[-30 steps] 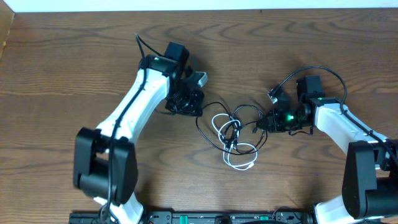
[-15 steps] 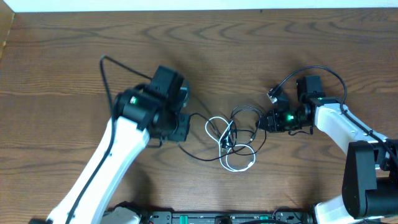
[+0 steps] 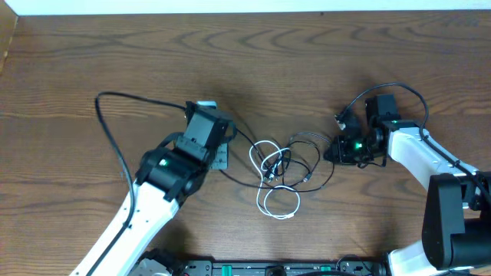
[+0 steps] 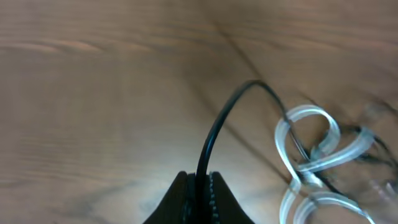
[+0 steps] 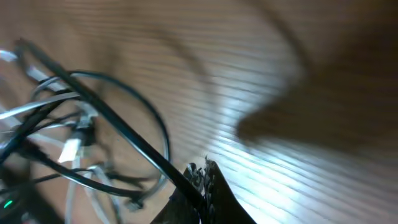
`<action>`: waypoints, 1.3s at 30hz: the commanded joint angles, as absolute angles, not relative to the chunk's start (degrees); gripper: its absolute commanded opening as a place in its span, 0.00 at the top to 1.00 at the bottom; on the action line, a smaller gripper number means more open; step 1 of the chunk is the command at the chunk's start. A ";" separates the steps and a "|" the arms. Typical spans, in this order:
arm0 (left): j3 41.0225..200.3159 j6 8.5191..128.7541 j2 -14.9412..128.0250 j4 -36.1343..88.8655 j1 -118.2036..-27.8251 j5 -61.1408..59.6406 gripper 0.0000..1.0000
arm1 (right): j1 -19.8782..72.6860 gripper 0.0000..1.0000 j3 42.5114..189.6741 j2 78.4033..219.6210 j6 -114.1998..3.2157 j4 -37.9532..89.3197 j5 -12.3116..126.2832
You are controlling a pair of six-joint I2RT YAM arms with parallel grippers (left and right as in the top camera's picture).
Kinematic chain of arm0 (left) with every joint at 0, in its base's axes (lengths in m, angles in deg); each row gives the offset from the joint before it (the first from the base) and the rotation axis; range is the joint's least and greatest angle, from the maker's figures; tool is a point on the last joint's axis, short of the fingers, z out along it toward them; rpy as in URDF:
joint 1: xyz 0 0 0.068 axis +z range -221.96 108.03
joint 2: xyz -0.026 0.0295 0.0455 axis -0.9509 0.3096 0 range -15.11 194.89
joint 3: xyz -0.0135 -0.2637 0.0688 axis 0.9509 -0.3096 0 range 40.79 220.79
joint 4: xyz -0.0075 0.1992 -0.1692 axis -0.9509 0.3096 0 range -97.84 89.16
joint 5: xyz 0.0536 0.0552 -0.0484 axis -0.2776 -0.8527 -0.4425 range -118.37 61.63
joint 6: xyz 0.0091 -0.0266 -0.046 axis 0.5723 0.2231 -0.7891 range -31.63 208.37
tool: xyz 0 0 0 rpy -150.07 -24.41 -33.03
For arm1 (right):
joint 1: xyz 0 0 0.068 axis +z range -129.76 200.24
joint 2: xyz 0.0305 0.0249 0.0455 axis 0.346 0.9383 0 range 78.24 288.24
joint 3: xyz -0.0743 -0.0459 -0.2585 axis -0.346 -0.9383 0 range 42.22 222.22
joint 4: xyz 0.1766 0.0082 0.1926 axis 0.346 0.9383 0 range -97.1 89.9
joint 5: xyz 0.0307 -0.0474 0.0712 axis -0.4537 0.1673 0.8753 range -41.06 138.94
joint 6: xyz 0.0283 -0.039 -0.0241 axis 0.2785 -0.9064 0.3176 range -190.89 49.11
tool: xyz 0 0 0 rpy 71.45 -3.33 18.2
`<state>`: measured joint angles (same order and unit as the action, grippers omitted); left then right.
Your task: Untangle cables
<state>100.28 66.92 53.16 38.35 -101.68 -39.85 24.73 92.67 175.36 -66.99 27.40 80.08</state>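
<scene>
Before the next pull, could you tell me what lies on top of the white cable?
A black cable crosses the upper loops of the white cable, apparently over them; its lower loop lies uncovered. Where the strands bunch, their order is hidden.

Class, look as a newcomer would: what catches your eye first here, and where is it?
A tangle of cables, one white, the rest black, lies on the table. The left gripper, at its left, is shut on a black strand; the right gripper, at its right, is shut on a black cable.
</scene>
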 commanded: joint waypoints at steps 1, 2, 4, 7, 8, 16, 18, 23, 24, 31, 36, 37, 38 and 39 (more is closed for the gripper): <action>101.13 66.05 52.95 32.93 -99.76 -50.74 0.92 | 24.95 0.99 92.35 175.75 -61.52 28.56 69.39; 101.15 66.00 52.71 31.23 -99.36 -50.41 0.84 | 24.95 0.99 92.35 175.75 -61.50 28.67 69.41; 101.15 66.00 52.53 28.80 -99.14 -47.76 0.64 | 24.95 0.99 92.35 175.75 -61.50 28.67 69.43; 101.11 65.98 53.10 28.34 -99.14 -38.28 0.55 | 24.95 0.99 92.35 175.75 -61.50 28.54 69.43; 101.09 66.00 53.51 28.50 -99.14 -34.21 0.53 | 24.95 0.99 92.35 175.75 -61.50 28.49 69.43; 100.95 69.87 64.03 26.86 -100.91 -14.30 0.52 | 25.39 0.99 92.35 175.75 -61.48 28.05 69.89; 100.95 70.77 67.18 25.20 -101.79 -13.21 0.52 | 25.39 0.99 92.35 175.75 -61.48 28.10 69.94; 100.95 70.79 74.30 18.20 -103.54 -13.14 0.52 | 25.50 0.99 92.35 175.75 -61.50 28.23 69.94; 100.95 70.77 75.26 16.98 -103.67 -13.14 0.52 | 25.52 0.99 92.35 175.75 -61.50 28.25 69.91; 100.95 70.70 81.67 11.40 -104.30 -9.21 0.52 | 25.50 0.99 92.35 175.75 -61.50 28.34 69.89; 100.95 70.70 85.80 8.83 -105.37 -8.01 0.52 | 25.54 0.99 92.35 175.75 -61.50 28.34 69.89; 100.95 70.70 86.67 8.24 -105.75 -8.01 0.52 | 25.56 0.99 92.35 175.75 -61.50 28.43 69.89; 100.95 70.70 87.17 7.84 -106.01 -8.01 0.52 | 25.54 0.99 92.35 175.75 -61.50 28.45 69.89; 100.95 70.70 87.81 7.43 -106.36 -8.03 0.52 | 25.54 0.99 92.35 175.75 -61.50 28.47 69.89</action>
